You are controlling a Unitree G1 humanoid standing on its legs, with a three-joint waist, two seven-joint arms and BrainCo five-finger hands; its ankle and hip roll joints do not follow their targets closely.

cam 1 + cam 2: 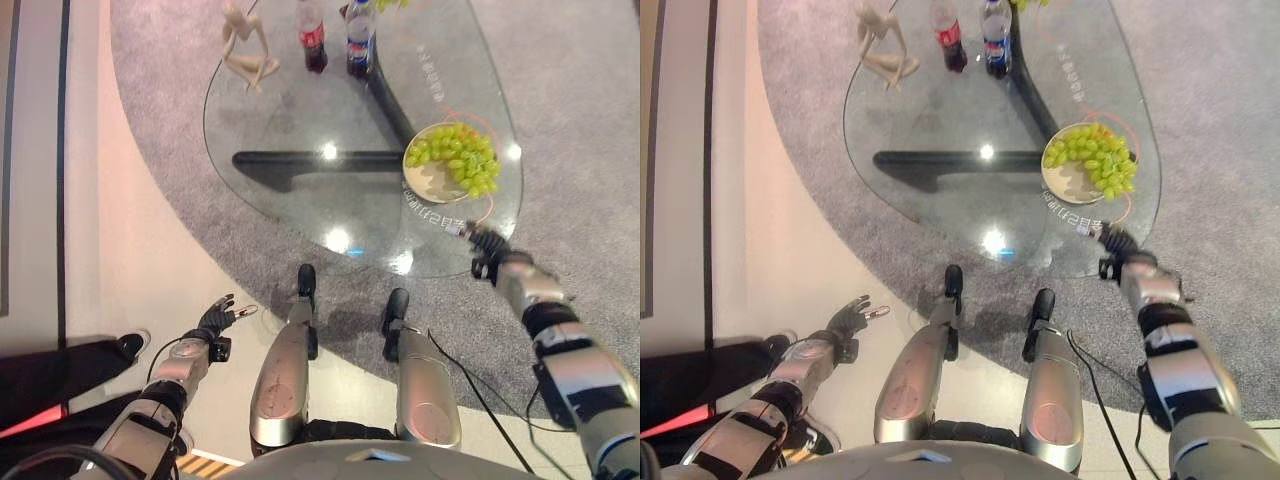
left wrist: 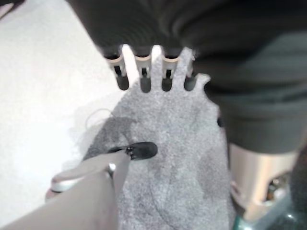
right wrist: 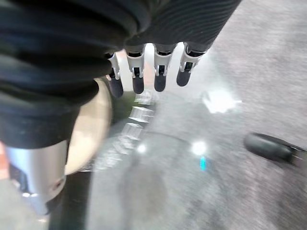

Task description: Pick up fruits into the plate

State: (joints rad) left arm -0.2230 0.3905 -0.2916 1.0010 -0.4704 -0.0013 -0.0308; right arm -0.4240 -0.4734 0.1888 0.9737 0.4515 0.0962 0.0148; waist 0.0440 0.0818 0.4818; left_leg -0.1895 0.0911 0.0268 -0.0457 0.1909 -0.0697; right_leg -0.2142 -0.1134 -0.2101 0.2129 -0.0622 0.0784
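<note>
My right hand (image 1: 487,250) hovers at the glass table (image 1: 300,120) edge, fingers straight and empty, just short of the plate (image 1: 425,180) heaped with green grapes (image 1: 462,157). My left hand (image 1: 215,322) hangs high over the floor, fingers loosely spread, holding nothing. White lettering on the glass beside the plate is too blurred to read; the labels of the two bottles (image 1: 336,38) near a pale figurine (image 1: 245,45) are red and blue.

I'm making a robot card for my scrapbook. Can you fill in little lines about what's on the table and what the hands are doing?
Table: rounded clear glass table on grey carpet
Fruit: bunch of green grapes lying in the plate
Plate: round cream plate near the table's right edge
Bottles: two dark soda bottles, one red-labelled, one blue-labelled, at the far edge
Ornament: beige seated figurine at the far left
Right hand: at the near table edge by the plate, fingers straight, empty
Left hand: high over the floor, open, empty
</note>
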